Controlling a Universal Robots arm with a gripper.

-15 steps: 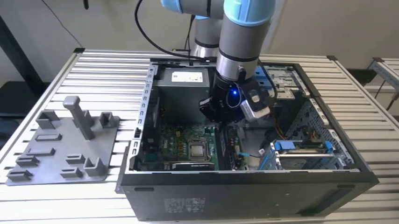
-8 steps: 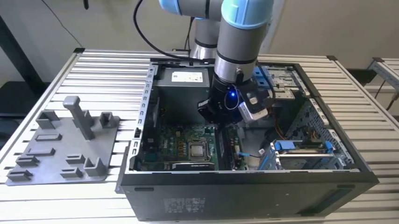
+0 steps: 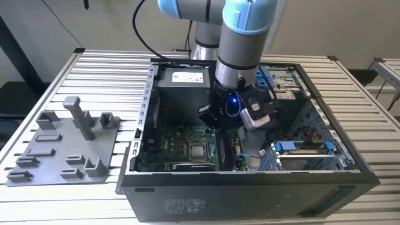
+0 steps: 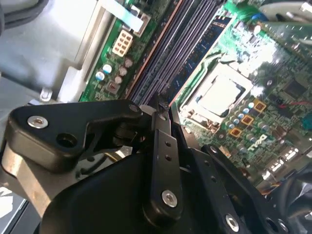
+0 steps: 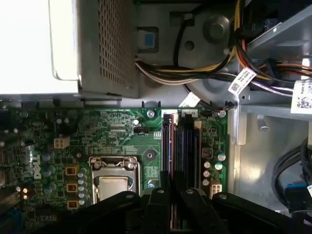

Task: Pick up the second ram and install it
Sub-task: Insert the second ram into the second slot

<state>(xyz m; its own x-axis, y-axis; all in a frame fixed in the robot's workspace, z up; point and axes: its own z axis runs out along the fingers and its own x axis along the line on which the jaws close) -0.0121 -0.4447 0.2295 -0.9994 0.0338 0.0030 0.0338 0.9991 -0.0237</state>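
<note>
My gripper (image 3: 225, 127) reaches down into the open computer case (image 3: 250, 192), over the memory slots beside the processor socket (image 3: 198, 151). In both wrist views its black fingers are drawn together at the near end of the slots, gripper (image 4: 158, 106), gripper (image 5: 171, 187). A thin dark board edge, the second ram (image 5: 170, 151), runs from between the fingertips along one slot. It stands on edge, in line with that slot. I cannot tell how deep it sits. Another stick with small chips (image 4: 208, 45) stands in a neighbouring slot.
A grey fixture plate (image 3: 62, 150) with upright posts lies on the slatted table at the exterior view's left. Inside the case are the power supply (image 3: 181, 89), bundled cables (image 5: 204, 73) and a blue-clipped drive cage (image 3: 300, 147) close to the arm.
</note>
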